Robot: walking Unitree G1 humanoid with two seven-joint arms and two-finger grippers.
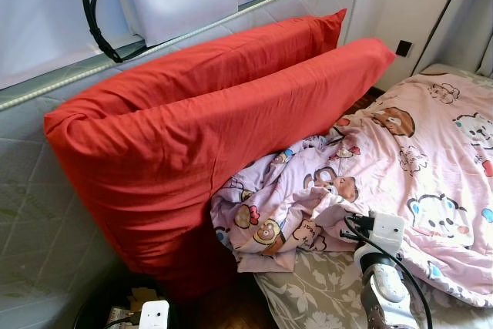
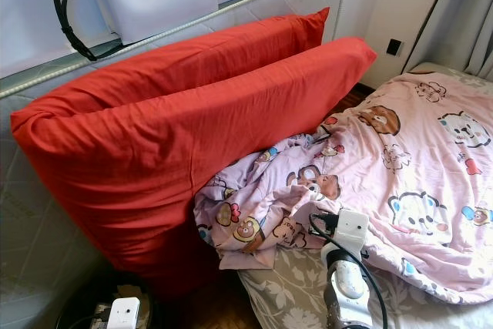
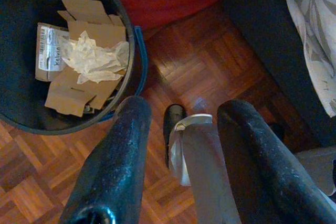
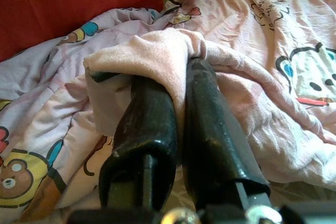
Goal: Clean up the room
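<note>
White wall behind a grey quilted mattress standing on its edge, brown wooden parquet floor, bed with grey floral sheet, grey curtain on the right, soft daylight

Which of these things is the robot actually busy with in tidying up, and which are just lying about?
Part of the job:
- pink cartoon blanket, bunched on the bed
- right gripper, shut on a fold of it

Just lying about:
- folded red cushion mattress leaning against the upright grey mattress
- dark bin of cardboard scraps on the wood floor
- left gripper, open above the floor
</note>
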